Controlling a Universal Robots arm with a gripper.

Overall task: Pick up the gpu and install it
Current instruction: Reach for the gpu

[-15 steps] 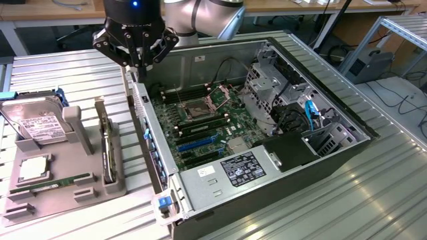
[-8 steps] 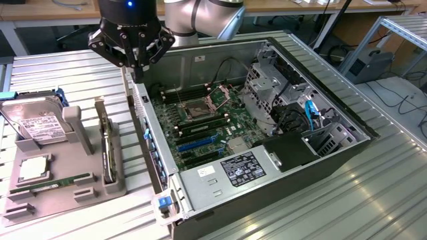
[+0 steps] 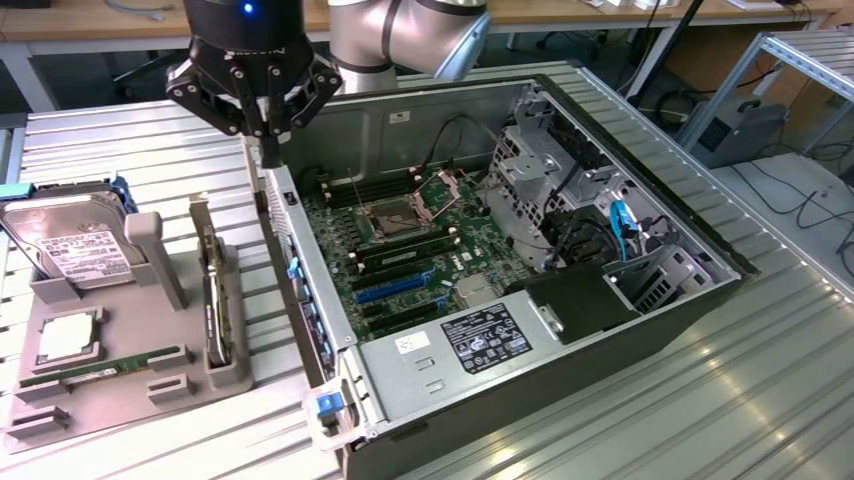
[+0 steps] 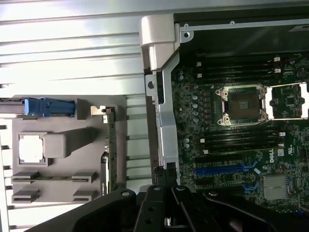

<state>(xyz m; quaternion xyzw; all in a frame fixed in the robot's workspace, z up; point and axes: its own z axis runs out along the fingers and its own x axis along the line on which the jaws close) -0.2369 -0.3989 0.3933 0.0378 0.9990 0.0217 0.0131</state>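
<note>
Black gripper (image 3: 271, 150) (image 4: 163, 178) hangs over the side wall of the open computer case (image 3: 400, 120), at the edge that faces the grey fixture tray (image 3: 120, 392); its fingers appear pressed together with nothing between them, though the tips are dark and hard to separate in either view. The gpu (image 3: 211, 290) (image 4: 110, 154) is not grasped: it stands on its long edge in a slot of the fixture tray, on the tray side nearest the case, with its silver end bracket at one end. On the same tray sit a hard drive (image 3: 80, 250) leaning in its cradle, a processor (image 3: 67, 338) (image 4: 31, 147) lying flat, and a green memory stick (image 3: 114, 362) held in clips. Inside the case the motherboard (image 3: 400, 250) (image 4: 231, 145) lies exposed, with an open processor socket (image 3: 400, 212) (image 4: 240, 104) and a blue expansion slot (image 3: 394, 282) (image 4: 224, 169) carrying no card. Tray and case rest on a ribbed metal table (image 3: 667, 400)
</note>
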